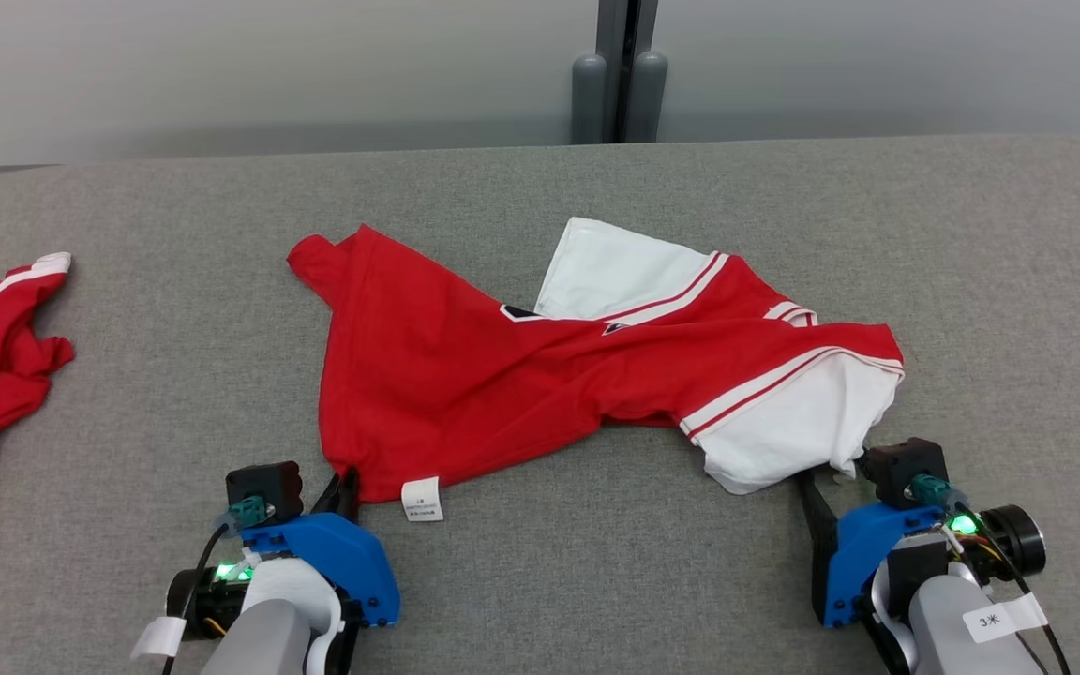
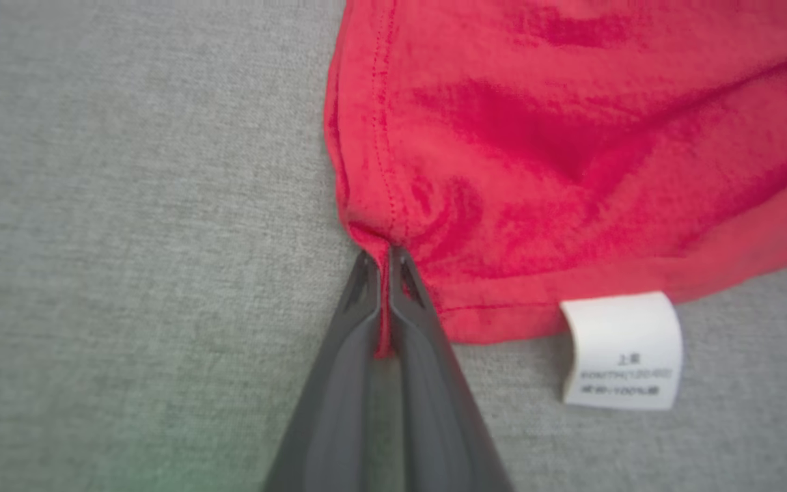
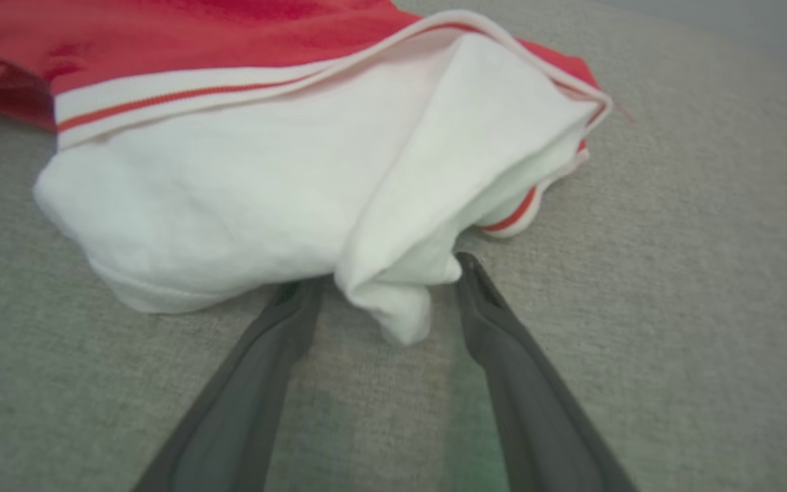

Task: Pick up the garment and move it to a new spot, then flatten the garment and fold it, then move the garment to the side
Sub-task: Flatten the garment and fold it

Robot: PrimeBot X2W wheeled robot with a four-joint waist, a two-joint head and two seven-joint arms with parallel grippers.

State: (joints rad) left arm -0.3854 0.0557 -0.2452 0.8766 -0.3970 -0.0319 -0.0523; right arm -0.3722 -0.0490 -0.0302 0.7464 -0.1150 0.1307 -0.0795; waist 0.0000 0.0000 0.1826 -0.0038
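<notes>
The left jaws pinch the red hem corner of the garment (image 1: 521, 375), beside its white label (image 2: 620, 352) — the right jaws stand wide around a white fold. It lies mid-worktop (image 1: 596, 581), with open room on all sides.

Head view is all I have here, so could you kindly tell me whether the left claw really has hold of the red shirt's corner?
Observer: Yes. In the left wrist view the left claw is shut on the red shirt, with a sliver of its hem corner pinched between the fingers.
Operator: Thank you. And how do things stand on the other side?
Observer: No grip there yet. In the right wrist view the right claw is open. A bunched tip of the white sleeve lies between its spread fingers on the grey table, not clamped.
</notes>
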